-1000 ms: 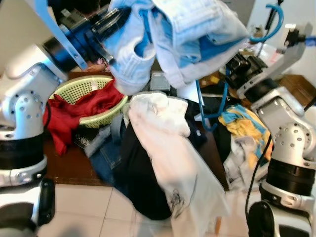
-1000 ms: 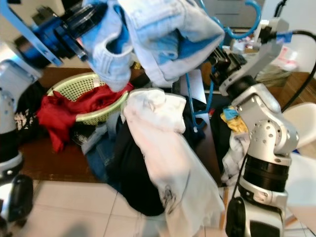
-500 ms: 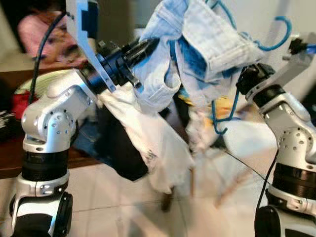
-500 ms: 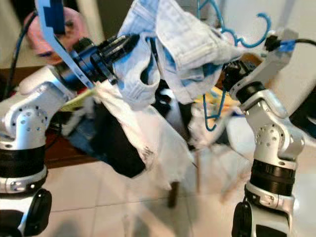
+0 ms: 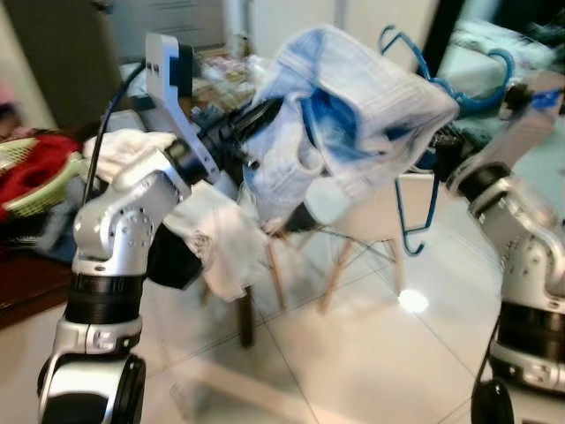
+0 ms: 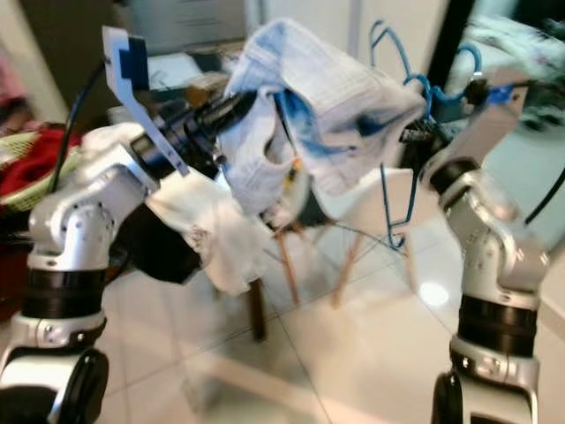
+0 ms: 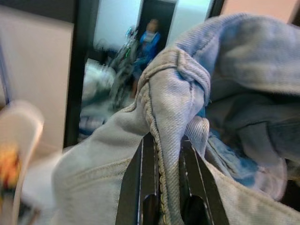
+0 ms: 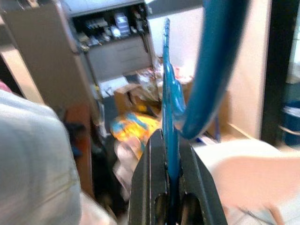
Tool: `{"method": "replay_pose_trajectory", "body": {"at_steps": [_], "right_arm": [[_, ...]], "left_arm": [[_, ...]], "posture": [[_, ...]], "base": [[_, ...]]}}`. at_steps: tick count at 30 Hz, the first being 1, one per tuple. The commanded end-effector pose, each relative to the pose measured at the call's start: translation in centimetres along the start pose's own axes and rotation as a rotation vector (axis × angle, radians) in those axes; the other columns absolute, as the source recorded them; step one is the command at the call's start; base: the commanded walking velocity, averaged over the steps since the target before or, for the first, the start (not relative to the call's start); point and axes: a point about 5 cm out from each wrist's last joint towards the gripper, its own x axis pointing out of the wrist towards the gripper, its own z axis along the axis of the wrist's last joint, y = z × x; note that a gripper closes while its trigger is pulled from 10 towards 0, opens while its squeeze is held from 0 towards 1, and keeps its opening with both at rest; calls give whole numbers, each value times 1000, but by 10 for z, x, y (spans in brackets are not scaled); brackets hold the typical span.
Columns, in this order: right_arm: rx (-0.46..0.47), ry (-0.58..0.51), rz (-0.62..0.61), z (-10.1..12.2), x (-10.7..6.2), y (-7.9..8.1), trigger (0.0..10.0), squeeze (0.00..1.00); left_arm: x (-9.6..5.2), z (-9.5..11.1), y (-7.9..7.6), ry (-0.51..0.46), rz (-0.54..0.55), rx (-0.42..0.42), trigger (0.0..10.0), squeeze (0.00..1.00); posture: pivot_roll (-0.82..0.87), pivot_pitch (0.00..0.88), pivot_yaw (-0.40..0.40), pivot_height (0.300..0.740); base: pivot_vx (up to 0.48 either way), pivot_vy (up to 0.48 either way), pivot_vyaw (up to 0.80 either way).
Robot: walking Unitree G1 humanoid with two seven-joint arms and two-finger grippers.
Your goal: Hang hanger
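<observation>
Left gripper: raised at chest height, its two black fingers pinched on a thick seamed edge of the jeans, the fold wedged between them.
Right gripper: raised opposite, fingers pressed together on the thin blue bar of the hanger, which runs straight out between them.
Hanger: blue plastic, thin-barred, with curled hook ends rising near the right gripper and a lower loop hanging below the cloth; held in the air between the two arms, above the tiled floor.
Jeans: pale, washed-out blue denim with darker blue inside the folds, bunched and hanging from the left gripper, stitched seams visible close to the left fingers.
Writing: none readable; the eye views are blurred.
Chair: white seat on splayed wooden legs, behind and below the hanging denim.
White garment: draped under the left arm, a small dark print on it, too blurred to read.
Basket: green, with red cloth, at far left.
Person: a blurred figure in blue, distant in the left wrist view.
</observation>
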Motion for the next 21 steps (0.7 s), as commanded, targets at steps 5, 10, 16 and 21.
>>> {"method": "replay_pose_trajectory", "body": {"at_steps": [5,10,16,21], "right_arm": [[-149,203,-91,-38,-10,-11,10000,0],[-176,375,-111,-72,-26,-16,10000,0],[-222,465,-70,-81,-38,-18,10000,0],[-136,482,119,-69,-53,-8,10000,0]], "left_arm": [[-9,-39,22,106,225,-42,10000,0],[-23,-63,37,162,409,-96,10000,0],[-20,-62,30,112,360,-138,10000,0],[-15,-52,30,45,355,-101,10000,0]], "posture": [[-31,46,4,740],[-31,53,-1,740],[-39,58,-2,740],[-44,61,-3,740]], "base": [[0,0,-160],[0,0,0],[0,0,0],[0,0,0]]}}
